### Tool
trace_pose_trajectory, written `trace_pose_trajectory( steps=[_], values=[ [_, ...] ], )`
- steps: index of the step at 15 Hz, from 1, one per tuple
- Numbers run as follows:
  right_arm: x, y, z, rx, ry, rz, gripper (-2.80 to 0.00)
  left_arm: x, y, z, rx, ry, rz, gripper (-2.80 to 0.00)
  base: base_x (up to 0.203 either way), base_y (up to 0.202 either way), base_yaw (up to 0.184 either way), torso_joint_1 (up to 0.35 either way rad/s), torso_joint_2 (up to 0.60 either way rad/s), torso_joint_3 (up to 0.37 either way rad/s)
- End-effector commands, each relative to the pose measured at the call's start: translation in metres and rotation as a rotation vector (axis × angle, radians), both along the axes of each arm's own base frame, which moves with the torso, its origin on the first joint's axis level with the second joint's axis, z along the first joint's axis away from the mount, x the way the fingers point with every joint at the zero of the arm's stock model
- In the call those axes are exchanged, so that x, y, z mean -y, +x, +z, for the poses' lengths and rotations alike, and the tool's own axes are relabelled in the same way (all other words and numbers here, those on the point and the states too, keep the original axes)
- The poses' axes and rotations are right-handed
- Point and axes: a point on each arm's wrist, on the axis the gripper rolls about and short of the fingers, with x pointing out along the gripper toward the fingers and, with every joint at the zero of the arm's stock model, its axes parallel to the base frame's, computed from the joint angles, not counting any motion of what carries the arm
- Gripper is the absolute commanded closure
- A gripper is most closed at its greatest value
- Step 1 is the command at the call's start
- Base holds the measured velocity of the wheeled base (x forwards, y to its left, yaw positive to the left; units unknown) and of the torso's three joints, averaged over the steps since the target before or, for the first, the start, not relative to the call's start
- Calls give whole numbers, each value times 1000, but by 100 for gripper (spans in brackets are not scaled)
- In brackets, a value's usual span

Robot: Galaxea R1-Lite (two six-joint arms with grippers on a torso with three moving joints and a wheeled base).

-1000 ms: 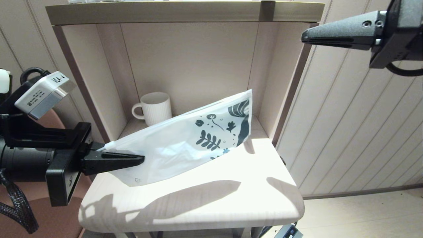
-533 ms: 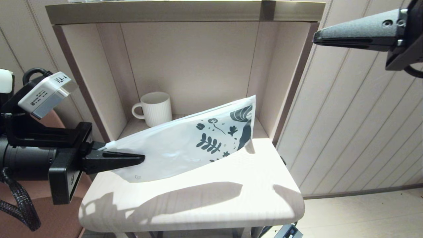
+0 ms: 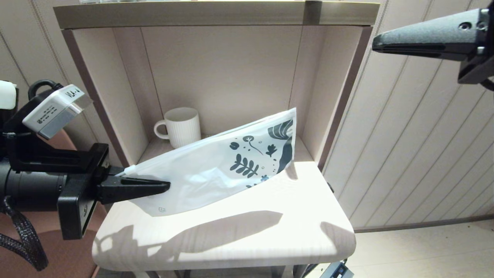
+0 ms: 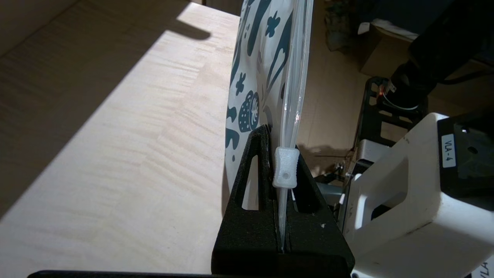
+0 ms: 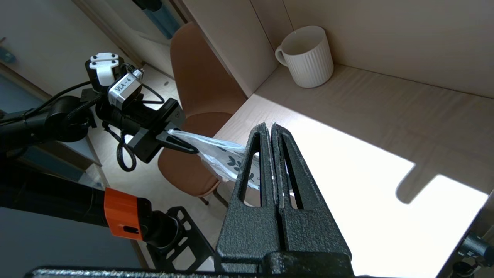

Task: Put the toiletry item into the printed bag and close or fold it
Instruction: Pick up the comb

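So, left gripper pinching the printed bag by its zip end above the table; right gripper up high, clamped on nothing

1. Home-like room, maybe a staged bedroom or study.
2. Light wood worktop with a built-in hutch shelf over it.
3. White ribbed mug sits in the alcove.
4. Panelled beige wall, pale wood floor.
5. Brown upholstered chair beside the worktop.
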Motion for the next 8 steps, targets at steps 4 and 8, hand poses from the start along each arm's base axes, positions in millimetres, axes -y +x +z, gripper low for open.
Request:
trace_pose_trajectory(
  steps=[4, 8],
  values=[
    [-1, -2, 0, -2, 1, 13, 0, 1, 0, -1, -2, 0, -8, 0, 0, 0, 0, 16, -36, -21],
    [-1, -1, -3, -1, -7, 13, 0, 1, 0, -1, -1, 0, -8, 0, 0, 0, 0, 153, -369, -213]
  ],
)
